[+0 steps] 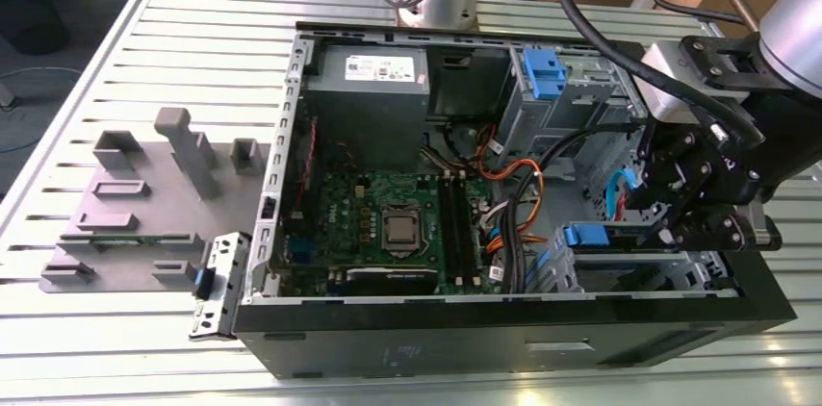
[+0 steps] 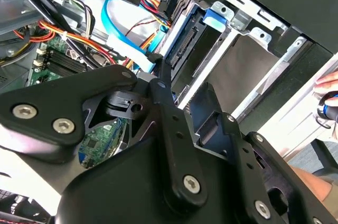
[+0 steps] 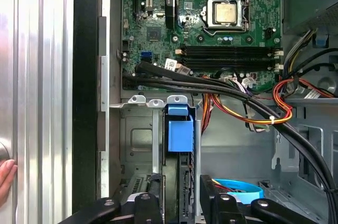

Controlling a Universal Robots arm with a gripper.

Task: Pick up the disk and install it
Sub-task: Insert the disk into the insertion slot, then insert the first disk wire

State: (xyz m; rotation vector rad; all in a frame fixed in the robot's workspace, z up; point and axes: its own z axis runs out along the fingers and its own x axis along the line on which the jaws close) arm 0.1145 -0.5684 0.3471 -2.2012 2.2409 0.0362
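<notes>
Slatted table [image 1: 192,50]; disk [image 3: 179,129] between fingers [image 3: 210,203]

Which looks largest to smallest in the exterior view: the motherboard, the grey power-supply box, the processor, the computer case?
1. computer case
2. motherboard
3. grey power-supply box
4. processor

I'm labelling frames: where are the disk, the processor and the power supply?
disk [image 3: 179,131], first wrist view, blue end tab.
processor [image 3: 225,14], first wrist view, metal lid.
power supply [image 1: 370,117], exterior view, grey face.
</notes>
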